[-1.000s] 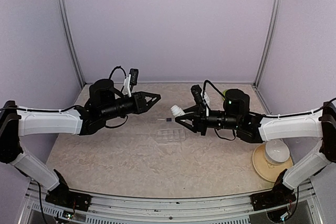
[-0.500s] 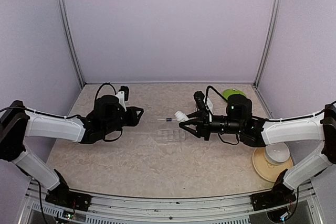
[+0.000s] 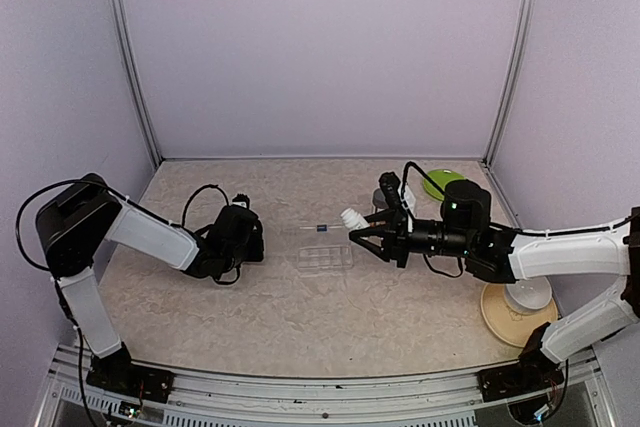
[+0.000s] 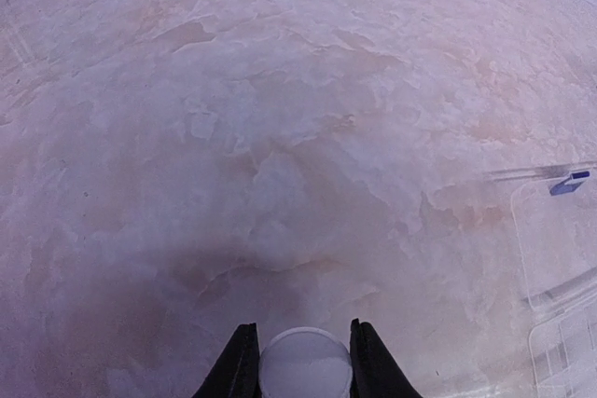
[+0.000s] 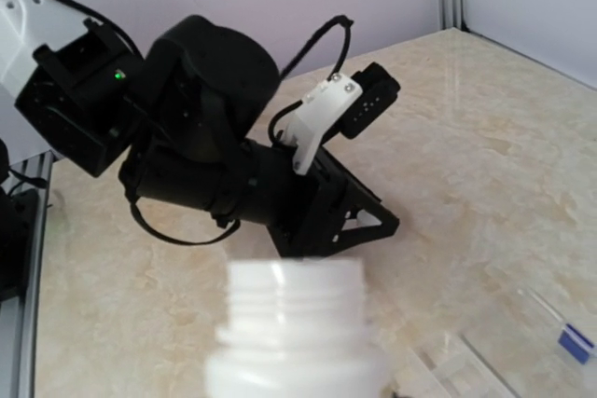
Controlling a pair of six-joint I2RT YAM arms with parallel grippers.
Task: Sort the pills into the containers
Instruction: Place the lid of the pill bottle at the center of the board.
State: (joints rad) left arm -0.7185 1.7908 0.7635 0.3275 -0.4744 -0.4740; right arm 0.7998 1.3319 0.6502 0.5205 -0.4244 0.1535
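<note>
Early days on the desk (image 3: 200, 317), folks: the sorting proper has not begun, as far as these views show. The clear pill box (image 3: 325, 258) lies flat at mid-desk between the two arms. Its compartments look bare from above, though they are too small to be sure.

Over to the right tool (image 3: 358, 232), hovering just right of the box. It is clamped part-way closed around a white bottle (image 3: 352, 218), with the threaded neck uncapped and pointing towards the left arm. Whether anything is inside the bottle, I cannot tell.

The left tool (image 4: 301, 347) is down low over the desk, well left of the box. Its jaws are pinched on a round white cap (image 4: 305, 365).

The dark blue clasp of the clear, open lid sits just beyond the box's far edge. So the bottle is opened, and the filling of every compartment is left to do.
</note>
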